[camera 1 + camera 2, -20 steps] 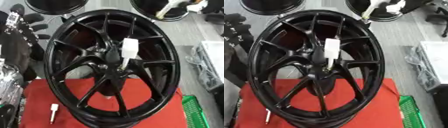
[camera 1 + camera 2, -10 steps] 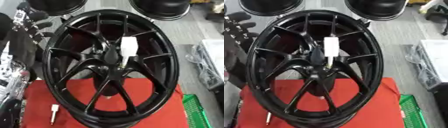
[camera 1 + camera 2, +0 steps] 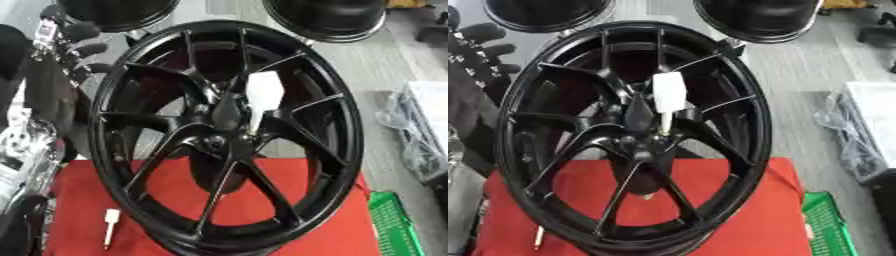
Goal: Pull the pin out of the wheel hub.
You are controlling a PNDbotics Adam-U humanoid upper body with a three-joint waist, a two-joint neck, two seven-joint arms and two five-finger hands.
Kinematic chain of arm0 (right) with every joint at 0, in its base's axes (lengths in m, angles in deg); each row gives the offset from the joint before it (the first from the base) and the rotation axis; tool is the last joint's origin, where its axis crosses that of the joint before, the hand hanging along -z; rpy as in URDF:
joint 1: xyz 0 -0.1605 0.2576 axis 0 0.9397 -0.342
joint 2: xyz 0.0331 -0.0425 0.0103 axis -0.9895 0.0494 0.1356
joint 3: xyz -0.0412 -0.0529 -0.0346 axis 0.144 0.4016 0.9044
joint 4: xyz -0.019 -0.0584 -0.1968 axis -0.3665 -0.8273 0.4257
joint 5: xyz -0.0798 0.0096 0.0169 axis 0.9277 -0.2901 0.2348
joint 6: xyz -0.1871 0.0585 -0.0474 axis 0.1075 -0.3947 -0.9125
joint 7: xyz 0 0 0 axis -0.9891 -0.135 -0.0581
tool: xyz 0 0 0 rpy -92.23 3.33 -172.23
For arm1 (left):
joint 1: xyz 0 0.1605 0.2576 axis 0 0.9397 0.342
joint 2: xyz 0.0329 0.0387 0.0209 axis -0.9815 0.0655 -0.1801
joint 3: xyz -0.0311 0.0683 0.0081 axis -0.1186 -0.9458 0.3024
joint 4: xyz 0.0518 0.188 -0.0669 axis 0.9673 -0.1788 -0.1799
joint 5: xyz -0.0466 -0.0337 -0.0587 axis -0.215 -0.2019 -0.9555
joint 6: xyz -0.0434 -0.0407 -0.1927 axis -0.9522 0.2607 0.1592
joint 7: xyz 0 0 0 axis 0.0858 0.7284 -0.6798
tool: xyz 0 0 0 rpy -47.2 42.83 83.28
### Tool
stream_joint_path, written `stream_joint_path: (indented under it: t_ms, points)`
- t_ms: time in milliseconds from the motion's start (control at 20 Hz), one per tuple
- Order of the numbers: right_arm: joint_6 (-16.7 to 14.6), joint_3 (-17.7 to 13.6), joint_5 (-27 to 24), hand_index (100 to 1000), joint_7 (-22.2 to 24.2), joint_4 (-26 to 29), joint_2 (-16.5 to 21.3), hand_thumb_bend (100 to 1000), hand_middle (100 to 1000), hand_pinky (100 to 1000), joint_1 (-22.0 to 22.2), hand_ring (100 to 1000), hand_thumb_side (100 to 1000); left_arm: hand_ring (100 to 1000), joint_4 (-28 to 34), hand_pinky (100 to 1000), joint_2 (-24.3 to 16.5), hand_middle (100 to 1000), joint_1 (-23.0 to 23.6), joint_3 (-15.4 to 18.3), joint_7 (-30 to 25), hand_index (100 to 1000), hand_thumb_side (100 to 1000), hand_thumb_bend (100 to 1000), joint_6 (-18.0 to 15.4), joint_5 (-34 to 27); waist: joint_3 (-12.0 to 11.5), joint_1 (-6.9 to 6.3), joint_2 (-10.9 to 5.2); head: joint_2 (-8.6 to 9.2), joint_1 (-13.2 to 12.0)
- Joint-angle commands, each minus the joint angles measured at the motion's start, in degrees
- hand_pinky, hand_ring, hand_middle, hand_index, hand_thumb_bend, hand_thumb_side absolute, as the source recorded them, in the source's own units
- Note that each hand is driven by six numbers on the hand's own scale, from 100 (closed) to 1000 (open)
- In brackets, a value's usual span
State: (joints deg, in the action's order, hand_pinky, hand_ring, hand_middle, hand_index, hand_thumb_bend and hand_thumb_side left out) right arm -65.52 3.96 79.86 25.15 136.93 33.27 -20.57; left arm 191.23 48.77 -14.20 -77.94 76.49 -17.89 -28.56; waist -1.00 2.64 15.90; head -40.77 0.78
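A white-handled pin (image 3: pixel 262 95) stands in the centre of the black wheel hub (image 3: pixel 229 135), its thin shaft running down into the hub's middle among the spokes. The hub stands tilted on a red mat (image 3: pixel 289 200) covering the surface. A second white pin (image 3: pixel 110 225) lies on the mat by the hub's lower left rim. The left hand (image 3: pixel 74 40) shows at the upper left beside the hub, apart from the pin, its dark fingers spread and holding nothing. A green basket (image 3: pixel 394 225) sits at the lower right.
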Motion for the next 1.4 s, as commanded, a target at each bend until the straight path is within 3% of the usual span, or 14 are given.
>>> stream_joint_path:
  t_ms: [50, 200, 350, 450, 550, 700, 750, 800, 900, 1050, 1400]
  points:
    - [1.86, -5.54, 3.14, 911, -3.19, 0.07, 1.41, 435, 782, 881, 3.01, 824, 313, 755, 1.16, 640, -1.24, 733, -0.94, -0.06, -0.17, 738, 832, 234, 0.22, 0.27, -0.26, 0.23, -0.82, 0.8, 0.81]
    - [3.26, -8.06, 6.19, 926, -6.23, 2.54, 0.13, 401, 790, 885, 7.96, 831, 115, 756, 1.17, 639, -0.88, 733, -1.26, -0.48, -0.41, 738, 830, 234, 0.41, 0.31, -1.17, 0.23, -0.95, 0.72, 1.94]
    - [5.13, -9.4, 9.22, 934, -9.26, 5.81, -1.57, 357, 791, 883, 12.08, 830, 100, 756, 1.17, 639, -0.48, 733, -1.53, -0.85, -0.71, 738, 831, 235, 0.58, 0.21, -2.06, 0.26, -1.12, 0.7, 2.86]
    - [6.5, -9.55, 11.16, 933, -11.2, 8.17, -2.52, 346, 783, 878, 12.33, 821, 100, 756, 1.13, 639, -0.38, 733, -1.58, -1.01, -0.87, 738, 832, 236, 0.66, 0.17, -2.26, 0.3, -1.2, 0.64, 3.05]
    - [7.07, -9.66, 13.13, 918, -13.17, 11.0, -3.57, 100, 751, 858, 11.19, 789, 100, 756, 1.11, 639, -0.33, 733, -1.58, -1.1, -0.98, 738, 831, 236, 0.7, 0.15, -2.34, 0.3, -1.29, 0.59, 3.13]
    - [6.3, -8.99, 14.32, 894, -16.1, 15.65, -5.06, 100, 720, 836, 8.39, 762, 100, 756, 1.14, 638, -0.18, 733, -1.64, -1.23, -1.11, 737, 831, 235, 0.74, 0.1, -2.56, 0.22, -1.41, 0.64, 3.35]
    - [5.6, -8.2, 13.67, 871, -17.09, 17.31, -5.47, 100, 701, 835, 7.07, 753, 229, 756, 1.15, 638, -0.09, 733, -1.68, -1.33, -1.19, 737, 831, 235, 0.78, 0.07, -2.73, 0.19, -1.46, 0.63, 3.57]
    - [4.87, -7.3, 12.89, 871, -17.71, 18.85, -5.92, 100, 701, 835, 5.84, 753, 229, 756, 1.16, 638, -0.01, 733, -1.72, -1.41, -1.26, 737, 831, 235, 0.81, 0.06, -2.83, 0.17, -1.48, 0.62, 3.71]
    - [3.47, -5.34, 11.13, 847, -17.85, 21.91, -6.84, 100, 688, 836, 3.47, 743, 433, 757, 1.18, 638, 0.19, 733, -1.83, -1.57, -1.4, 737, 829, 235, 0.87, 0.03, -3.18, 0.15, -1.57, 0.58, 4.0]
    - [3.19, -2.19, 8.39, 849, -15.9, 26.39, -9.04, 100, 696, 836, -0.78, 747, 496, 757, 1.22, 638, 0.55, 733, -2.04, -1.79, -1.6, 737, 828, 235, 0.95, -0.02, -3.72, 0.07, -1.7, 0.54, 4.12]
    - [7.31, 1.75, 1.64, 827, -9.73, 30.22, -14.93, 100, 673, 818, -11.01, 725, 585, 757, 1.32, 637, 1.33, 733, -2.35, -2.09, -1.84, 737, 825, 237, 0.96, -0.23, -4.6, -0.26, -1.83, 0.45, 4.37]
